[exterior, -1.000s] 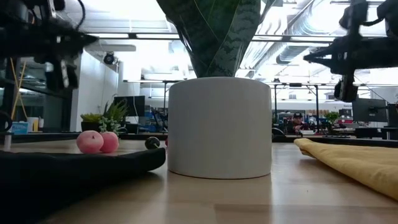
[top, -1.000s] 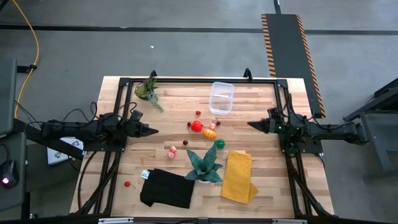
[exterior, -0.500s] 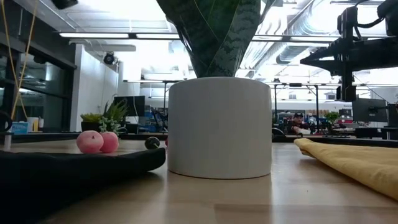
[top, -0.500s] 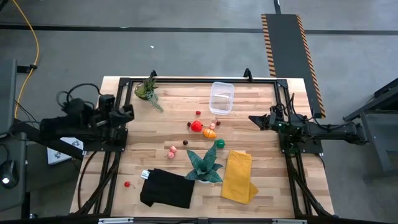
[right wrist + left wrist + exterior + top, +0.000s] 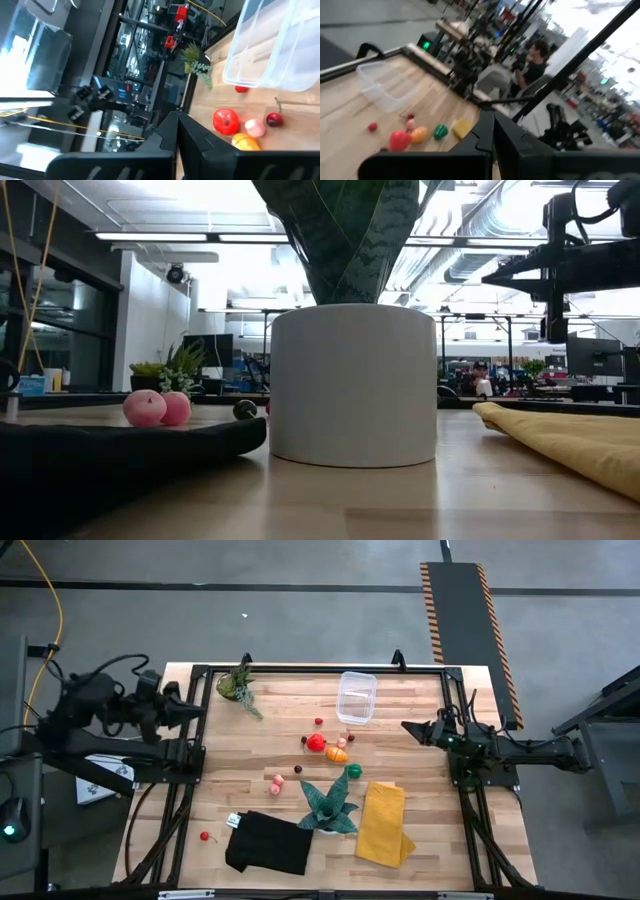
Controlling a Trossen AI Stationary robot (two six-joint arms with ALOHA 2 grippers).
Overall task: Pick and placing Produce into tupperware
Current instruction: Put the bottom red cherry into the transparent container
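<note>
The tupperware (image 5: pixel 357 697), a clear tub, stands at the table's far middle and also shows in the left wrist view (image 5: pixel 382 85) and the right wrist view (image 5: pixel 280 45). The produce lies loose on the wood in front of it: a red piece (image 5: pixel 316 743), an orange one (image 5: pixel 338 753), a green one (image 5: pixel 353 771), pink ones (image 5: pixel 277 781) and a small red one (image 5: pixel 205 836) near the front left. My left gripper (image 5: pixel 195 708) hangs shut, high over the table's left edge. My right gripper (image 5: pixel 408 728) is shut at the right side, pointing level at the produce.
A teal spiky plant in a white pot (image 5: pixel 329 805) stands near the front middle and fills the low view (image 5: pixel 353 383). Beside it lie a yellow cloth (image 5: pixel 383 822) and a black cloth (image 5: pixel 268 843). A small leafy plant (image 5: pixel 238 686) sits at the far left.
My left gripper has risen well above the table and drawn back toward the left edge, rolling as it went; it has left the low view. My right gripper has swung slightly toward the far edge. Both have stayed shut. The produce and tub have not moved.
</note>
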